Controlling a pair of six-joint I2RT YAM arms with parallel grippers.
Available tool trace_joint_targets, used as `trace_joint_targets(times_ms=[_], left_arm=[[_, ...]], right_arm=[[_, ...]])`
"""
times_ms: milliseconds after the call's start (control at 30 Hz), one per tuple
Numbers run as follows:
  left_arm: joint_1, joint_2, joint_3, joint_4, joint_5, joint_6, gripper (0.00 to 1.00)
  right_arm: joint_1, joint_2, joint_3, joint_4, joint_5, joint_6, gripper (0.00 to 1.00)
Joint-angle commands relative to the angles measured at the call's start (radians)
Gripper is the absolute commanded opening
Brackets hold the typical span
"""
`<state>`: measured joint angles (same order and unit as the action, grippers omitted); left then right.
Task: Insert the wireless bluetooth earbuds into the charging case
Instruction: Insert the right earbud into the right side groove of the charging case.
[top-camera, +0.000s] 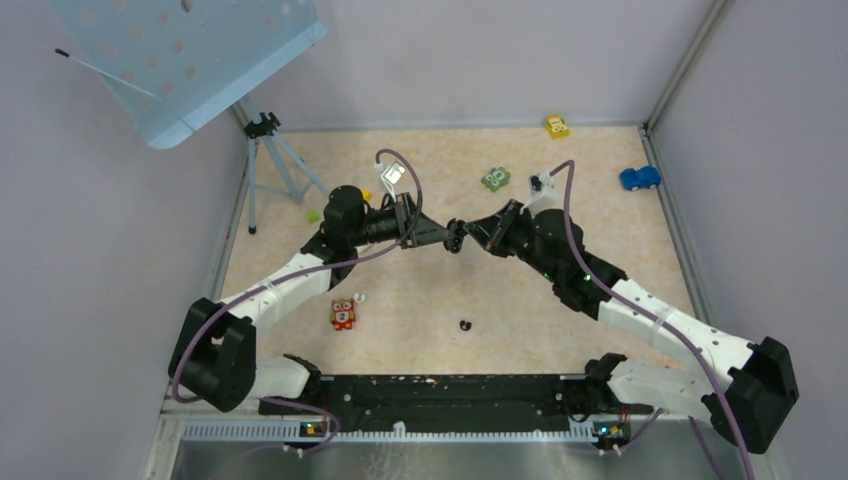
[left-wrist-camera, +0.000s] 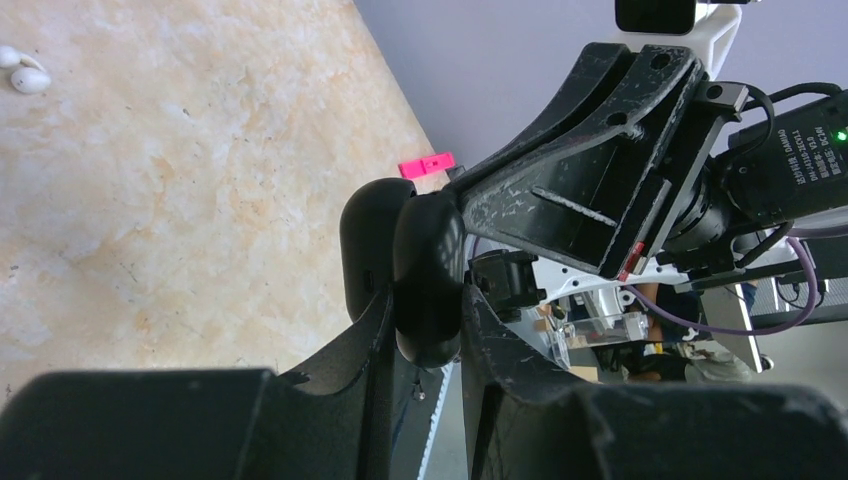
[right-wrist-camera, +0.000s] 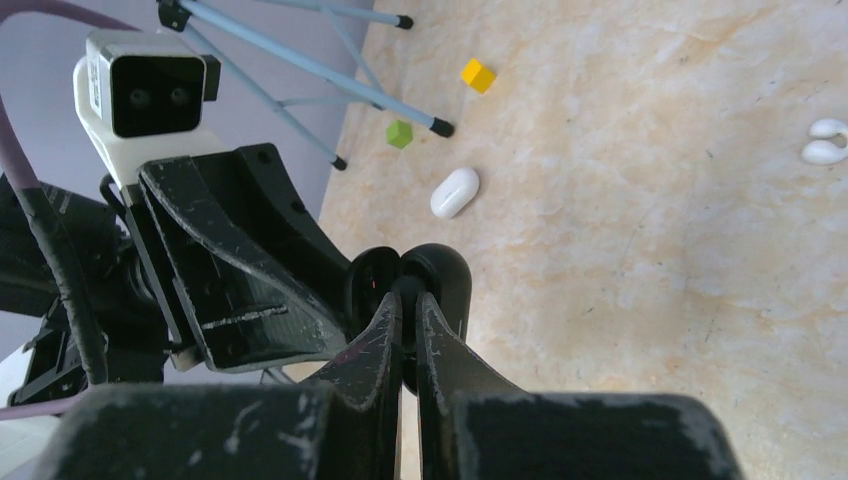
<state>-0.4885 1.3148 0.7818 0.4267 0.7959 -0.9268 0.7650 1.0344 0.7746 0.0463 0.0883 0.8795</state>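
The black charging case (top-camera: 456, 236) hangs in mid-air over the table's middle, lid open. My left gripper (top-camera: 447, 237) is shut on its body (left-wrist-camera: 425, 250). My right gripper (top-camera: 466, 232) meets it from the right. Its fingertips (right-wrist-camera: 408, 300) are nearly shut on a small black piece, seemingly a black earbud, between the case's two halves (right-wrist-camera: 445, 275). Another black earbud (top-camera: 465, 325) lies on the table nearer the front. One white earbud lies left of centre; another, under the grippers, shows in the left wrist view (left-wrist-camera: 22, 72) and the right wrist view (right-wrist-camera: 826, 140).
An owl figure (top-camera: 342, 314) stands by the white earbud left of centre. A tripod (top-camera: 270, 150) stands at the back left. A green toy (top-camera: 495, 179), a yellow car (top-camera: 557, 126) and a blue car (top-camera: 639, 178) sit at the back. A white oval piece (right-wrist-camera: 455, 192) and green (right-wrist-camera: 400, 134) and yellow (right-wrist-camera: 478, 75) cubes lie near the tripod.
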Motion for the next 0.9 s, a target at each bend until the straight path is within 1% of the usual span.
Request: trace_joint_targets(times_ms=[0,233,433,867], left_arm=[[-0.003,0.005,0.007,0.063,0.001,-0.018,0.0],[-0.002,0.019,0.032,0.009,0.014,0.008,0.0],[-0.004,0.016,0.034,0.005,0.01,0.005,0.0],[-0.002,0.013,0.034,-0.019,-0.009,0.011,0.0]], right_arm=[[0.012,-0.011,0.048,0.058,0.09,0.008,0.0],[0.013,0.003,0.034,0.065,0.094,0.012,0.0],[0.014,0.034,0.038,0.064,0.081,0.017,0.0],[0.032,0.031,0.031,0.031,0.088,0.034,0.0]])
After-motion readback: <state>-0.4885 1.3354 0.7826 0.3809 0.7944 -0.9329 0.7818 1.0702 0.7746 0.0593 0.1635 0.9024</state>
